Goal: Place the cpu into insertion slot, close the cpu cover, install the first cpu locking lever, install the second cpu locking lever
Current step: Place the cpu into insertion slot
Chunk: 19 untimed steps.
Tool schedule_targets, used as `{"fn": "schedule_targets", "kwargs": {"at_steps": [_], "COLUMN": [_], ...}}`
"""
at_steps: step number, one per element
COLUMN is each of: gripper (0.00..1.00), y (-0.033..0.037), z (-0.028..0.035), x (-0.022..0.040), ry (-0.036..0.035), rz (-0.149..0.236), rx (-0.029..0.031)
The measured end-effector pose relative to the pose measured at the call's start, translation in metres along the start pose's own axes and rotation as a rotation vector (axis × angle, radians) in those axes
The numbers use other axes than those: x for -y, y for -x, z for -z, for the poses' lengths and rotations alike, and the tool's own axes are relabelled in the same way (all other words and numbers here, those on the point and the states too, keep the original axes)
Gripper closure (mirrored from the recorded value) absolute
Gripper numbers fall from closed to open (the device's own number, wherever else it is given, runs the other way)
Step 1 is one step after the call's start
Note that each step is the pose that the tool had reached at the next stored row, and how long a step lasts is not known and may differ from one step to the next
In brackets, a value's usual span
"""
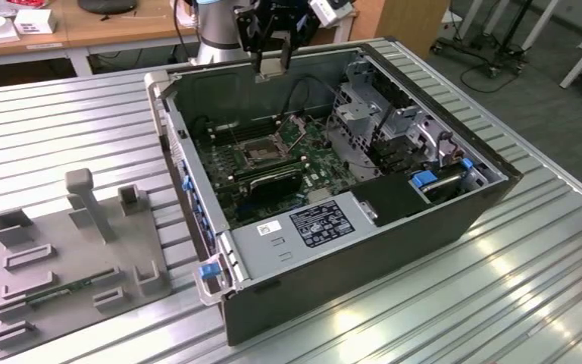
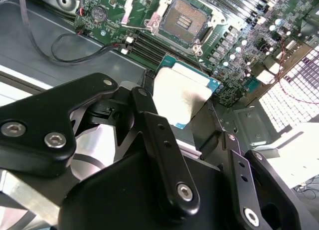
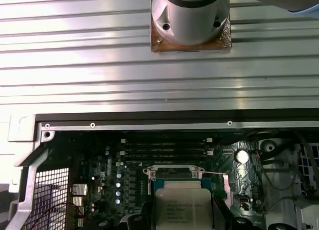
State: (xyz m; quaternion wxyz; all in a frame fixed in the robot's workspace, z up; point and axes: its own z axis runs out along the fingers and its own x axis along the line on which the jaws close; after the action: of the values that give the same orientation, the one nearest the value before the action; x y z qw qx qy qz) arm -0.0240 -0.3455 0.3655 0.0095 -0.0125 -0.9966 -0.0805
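Observation:
My gripper [image 1: 270, 62] hangs above the back rim of the open computer case and is shut on the cpu [image 1: 270, 70], a pale flat square chip. In both wrist views the cpu [image 2: 182, 95] [image 3: 182, 207] sits between the black fingers [image 2: 154, 135], held well above the green motherboard [image 1: 317, 155]. The insertion slot [image 1: 261, 154] [image 2: 183, 21] lies uncovered, its dark centre and silvery rim showing. In the second wrist view the cpu cover [image 2: 135, 8] stands swung open beside the slot. In the first wrist view the cpu hides most of the slot's frame [image 3: 174, 171].
The case walls [image 1: 372, 250] ring the board. Drive cages and cables [image 1: 382, 121] crowd the exterior view's right side of the case. A grey fixture plate [image 1: 69, 265] with pegs lies on the ribbed metal table [image 1: 69, 129] at the exterior view's left. The arm's base [image 3: 189, 15] stands behind the case.

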Motion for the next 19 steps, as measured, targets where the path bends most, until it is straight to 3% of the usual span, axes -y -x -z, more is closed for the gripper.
{"fn": "schedule_targets", "kwargs": {"at_steps": [12,19], "gripper": [0.46,0.46], "y": [0.0001,-0.0001], "z": [-0.0035,-0.0136], "x": [0.0032,0.0050], "ry": [0.0000,-0.0001], "rz": [0.000,0.000], "rx": [0.0000,0.0000]}}
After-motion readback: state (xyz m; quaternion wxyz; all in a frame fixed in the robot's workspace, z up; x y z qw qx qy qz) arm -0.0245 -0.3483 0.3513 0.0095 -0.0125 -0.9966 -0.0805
